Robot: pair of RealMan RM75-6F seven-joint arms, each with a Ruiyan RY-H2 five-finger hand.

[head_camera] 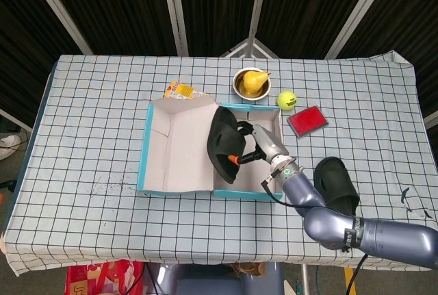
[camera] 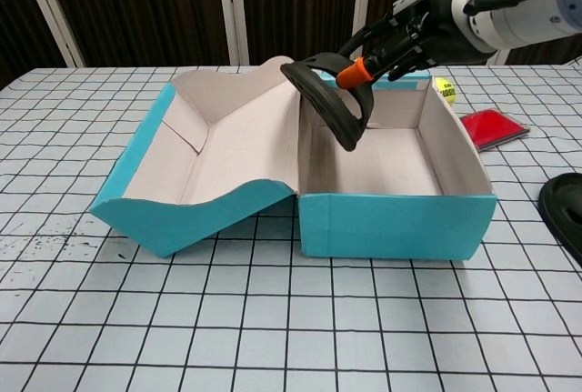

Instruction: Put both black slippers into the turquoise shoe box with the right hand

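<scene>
My right hand (head_camera: 254, 146) (camera: 393, 43) grips a black slipper (head_camera: 224, 142) (camera: 332, 104) and holds it tilted in the air over the left part of the open turquoise shoe box (head_camera: 179, 189) (camera: 391, 225). The box compartment below it holds nothing. A second black slipper (head_camera: 337, 183) (camera: 564, 206) lies on the table to the right of the box, beside my right forearm. The box lid (head_camera: 171, 148) (camera: 159, 192) lies folded open to the left. My left hand does not show in either view.
Behind the box stand a bowl with a yellow pear (head_camera: 250, 81), a tennis ball (head_camera: 285, 99) (camera: 445, 89), a red flat case (head_camera: 307, 121) (camera: 492, 127) and a yellow packet (head_camera: 180, 91). The checked cloth (head_camera: 89, 137) covers the whole table.
</scene>
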